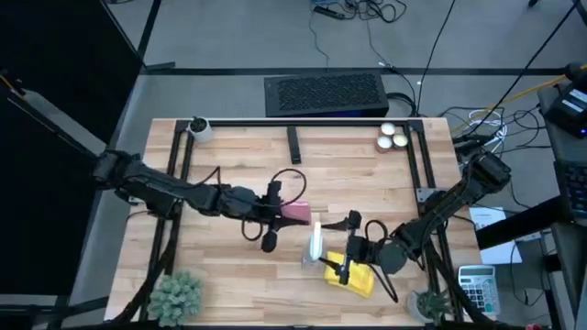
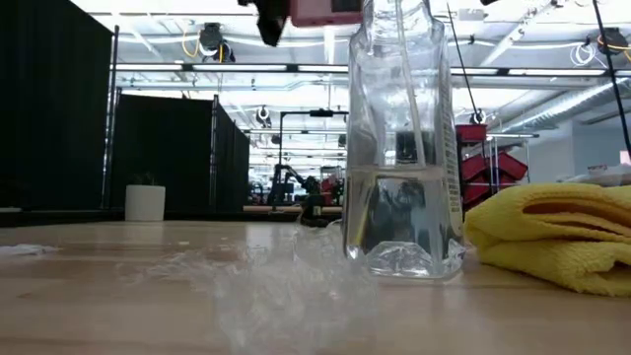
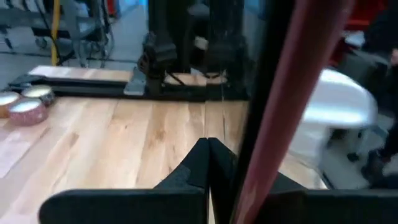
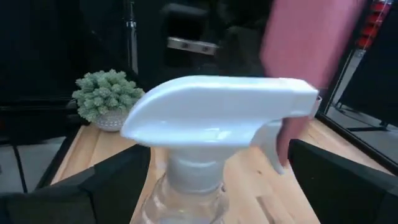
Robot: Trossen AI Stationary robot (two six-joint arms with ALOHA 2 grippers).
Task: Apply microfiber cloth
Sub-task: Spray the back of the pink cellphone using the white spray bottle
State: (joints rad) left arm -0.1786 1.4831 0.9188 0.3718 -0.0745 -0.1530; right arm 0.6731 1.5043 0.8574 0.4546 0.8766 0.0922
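L gripper (image 1: 292, 213) shut on pink-cased phone (image 1: 296, 213), mid-table | R gripper (image 1: 344, 268) fingers wide apart at bottle top, near edge | risk: R reach knocks bottle (image 1: 315, 244) beside cloth

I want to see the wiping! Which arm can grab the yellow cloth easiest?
The right gripper: it hovers open right beside the microfiber cloth. The left gripper already holds a pink-backed phone.
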